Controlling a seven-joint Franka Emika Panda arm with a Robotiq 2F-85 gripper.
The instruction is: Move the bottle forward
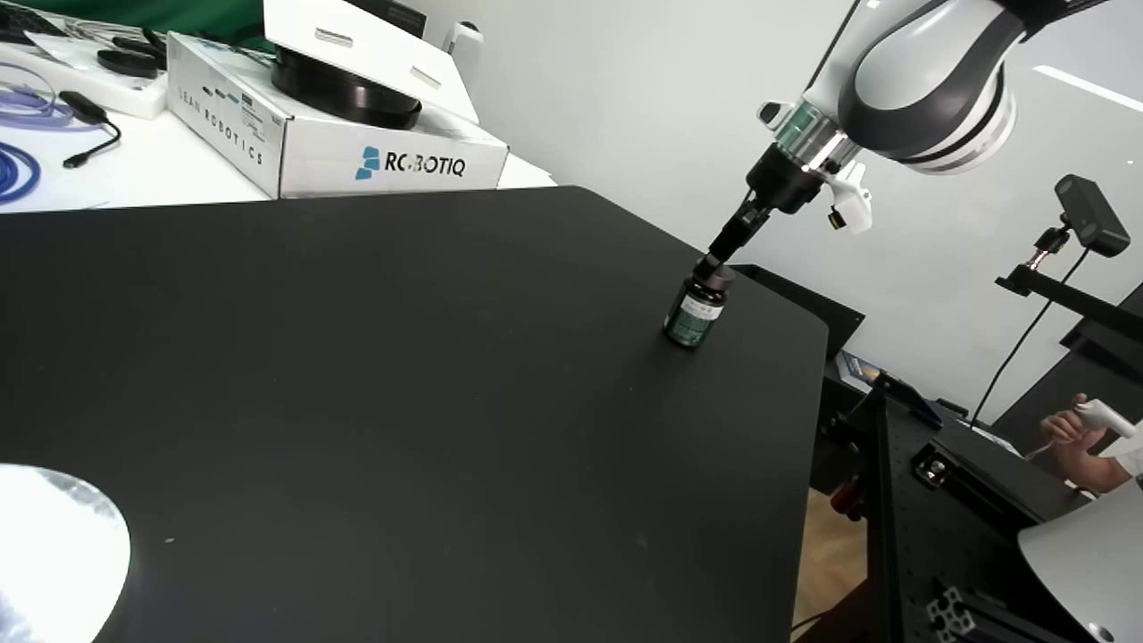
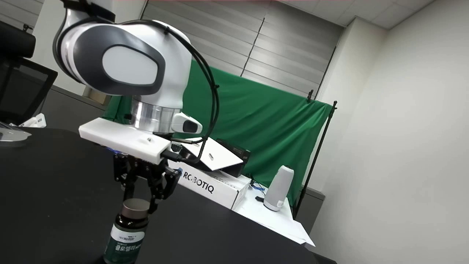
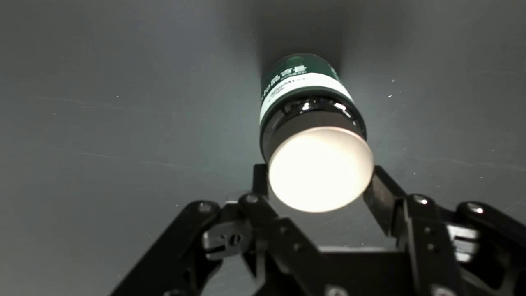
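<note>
In the wrist view the hand pinches the pill bottle by its cap from both sides; an exterior view puts it on the black desk, near an edge, and alone shows a bracket-mounted camera. Beyond stands a white Robotiq box (the arm partly hides it in an exterior view).

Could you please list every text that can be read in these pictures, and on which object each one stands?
"ROBOTIQ": on the white box, beside a blue logo.
"LEAN ROBOTICS": on another side of the white box.
"Wellife": on the bottle, in its white band.
"클로렐라", as far as I can tell: on the bottle, below the white band.
Too small or blurred: the remaining print on the bottle and the white box.
</note>
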